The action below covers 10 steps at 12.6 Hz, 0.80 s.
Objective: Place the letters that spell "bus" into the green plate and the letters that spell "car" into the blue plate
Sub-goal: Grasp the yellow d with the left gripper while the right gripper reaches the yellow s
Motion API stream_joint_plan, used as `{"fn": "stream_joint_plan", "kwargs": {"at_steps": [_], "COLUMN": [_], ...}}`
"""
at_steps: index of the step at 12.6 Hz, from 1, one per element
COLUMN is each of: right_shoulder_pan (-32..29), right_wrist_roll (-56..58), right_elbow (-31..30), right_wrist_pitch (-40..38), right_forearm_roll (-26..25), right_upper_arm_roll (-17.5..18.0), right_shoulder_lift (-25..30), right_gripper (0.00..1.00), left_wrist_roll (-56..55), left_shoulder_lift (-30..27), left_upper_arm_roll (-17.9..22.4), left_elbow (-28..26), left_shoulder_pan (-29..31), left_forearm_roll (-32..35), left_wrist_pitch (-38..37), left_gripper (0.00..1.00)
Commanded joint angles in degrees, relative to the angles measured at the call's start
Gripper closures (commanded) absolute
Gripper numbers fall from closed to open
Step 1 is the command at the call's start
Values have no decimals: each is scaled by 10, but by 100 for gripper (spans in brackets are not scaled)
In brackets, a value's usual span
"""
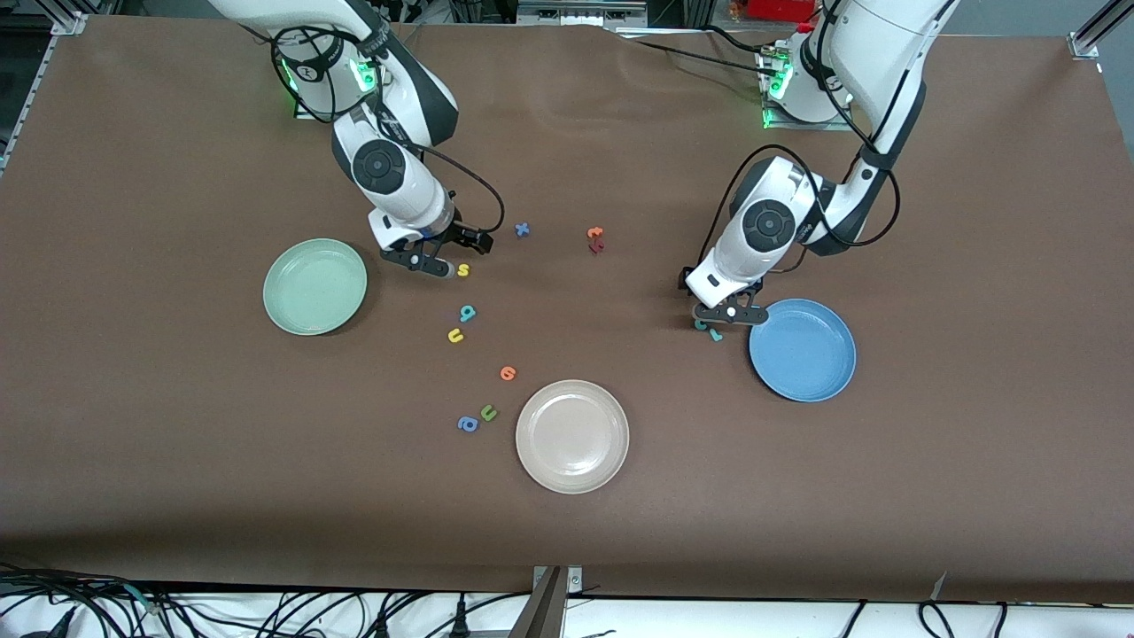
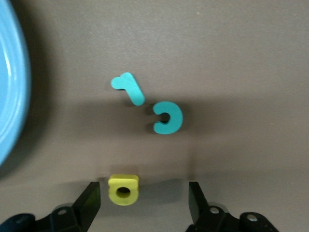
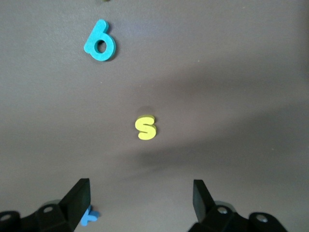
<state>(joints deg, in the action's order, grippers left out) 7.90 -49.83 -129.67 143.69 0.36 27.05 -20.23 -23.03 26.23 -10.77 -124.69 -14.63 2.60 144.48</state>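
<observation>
**Both grippers low over their first letters**

Beige plate [image 1: 572, 436] lies nearest the camera, toward the table's front edge; leave it alone, along with the blue "a" [image 1: 467, 424], green "u" [image 1: 488, 412] and orange letter [image 1: 508, 373] beside it.

Left gripper [image 1: 728, 313] hangs low by the blue plate [image 1: 803, 349], fingers spread with the yellow "a" [image 2: 123, 189] between them, untouched. I judge it should close squarely on that letter only; the teal "r" [image 2: 127, 87] and teal "c" [image 2: 167, 117] sit just beside it and could get nudged. The plate rim is near, so the carry is short.

Right gripper [image 1: 443, 262] is down near the green plate [image 1: 314, 286], fingers spread, yellow "s" [image 3: 146, 127] ahead of them, not yet between. The teal "b" [image 3: 100, 42] and yellow "u" [image 1: 455, 335] lie nearer the camera, with open cloth around.
</observation>
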Motion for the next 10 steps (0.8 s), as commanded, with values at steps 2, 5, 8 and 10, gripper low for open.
{"fn": "stream_joint_plan", "kwargs": {"at_steps": [2, 5, 8, 10], "right_shoulder_pan": [0, 0, 0, 0], "right_wrist_roll": [9, 8, 8, 8], "right_elbow": [-1, -3, -3, -3], "right_wrist_pitch": [26, 51, 58, 73], "right_forearm_roll": [-37, -57, -89, -93], "right_upper_arm_roll": [1, -3, -17, -24], "right_shoulder_lift": [-25, -39, -50, -61], "right_gripper": [14, 25, 25, 25], "left_wrist_roll": [19, 19, 16, 19], "left_shoulder_lift": [9, 8, 7, 2], "left_upper_arm_roll": [-2, -2, -3, -3], "left_elbow": [-4, -6, -9, -7], "left_shoulder_pan": [20, 21, 18, 19], "left_forearm_roll": [21, 21, 21, 21], "left_wrist_pitch": [19, 19, 19, 10], "left_gripper": [22, 51, 77, 79]}}
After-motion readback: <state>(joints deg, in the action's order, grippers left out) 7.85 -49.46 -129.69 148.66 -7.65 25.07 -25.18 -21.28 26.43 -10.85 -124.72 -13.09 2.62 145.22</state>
